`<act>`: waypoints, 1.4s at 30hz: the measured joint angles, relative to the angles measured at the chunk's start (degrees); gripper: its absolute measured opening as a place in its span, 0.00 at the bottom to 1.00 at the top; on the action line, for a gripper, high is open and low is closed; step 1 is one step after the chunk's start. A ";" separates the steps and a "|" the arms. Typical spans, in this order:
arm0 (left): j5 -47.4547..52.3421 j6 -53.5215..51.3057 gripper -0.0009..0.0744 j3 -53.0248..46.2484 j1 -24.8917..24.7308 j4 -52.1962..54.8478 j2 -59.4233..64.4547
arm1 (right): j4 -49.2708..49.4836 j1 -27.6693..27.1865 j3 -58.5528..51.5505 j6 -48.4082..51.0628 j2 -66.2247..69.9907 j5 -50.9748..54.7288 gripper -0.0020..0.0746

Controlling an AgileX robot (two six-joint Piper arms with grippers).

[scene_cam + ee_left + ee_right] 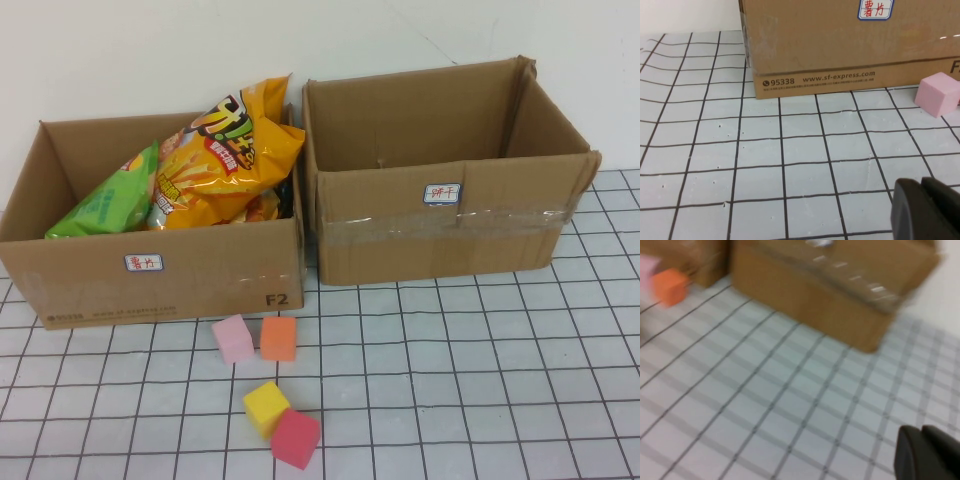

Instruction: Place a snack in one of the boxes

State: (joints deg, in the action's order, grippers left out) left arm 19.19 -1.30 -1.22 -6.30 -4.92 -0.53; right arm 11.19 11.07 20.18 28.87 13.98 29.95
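Note:
A large orange snack bag [225,150] and a green snack bag [110,205] lie in the left cardboard box [150,270]. The right cardboard box [450,240] looks empty. Neither arm shows in the high view. My left gripper [922,200] is shut and empty, low over the table in front of the left box [840,45]. My right gripper [922,445] is shut and empty, over the table in front of the right box [830,285].
Foam cubes lie on the gridded table in front of the boxes: pink [233,338], orange [279,338], yellow [266,407] and red [296,438]. The pink cube [937,94] shows in the left wrist view. The orange cube [669,285] shows in the right wrist view.

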 joint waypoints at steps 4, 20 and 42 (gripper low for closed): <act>0.00 0.00 0.01 0.00 0.00 0.00 0.00 | 0.00 -6.92 -5.70 0.00 -5.97 -5.89 0.03; 0.10 -0.09 0.01 0.00 0.00 0.00 0.00 | -1.93 -14.69 -21.31 -3.73 -14.55 -9.37 0.03; 0.10 -0.09 0.01 0.00 0.00 -0.03 0.00 | -15.48 -13.67 -21.49 -28.23 -14.68 -9.32 0.03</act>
State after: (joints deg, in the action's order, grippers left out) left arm 19.29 -1.40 -1.22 -6.30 -4.95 -0.53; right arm -4.29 -2.60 -1.31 0.64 -0.69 20.64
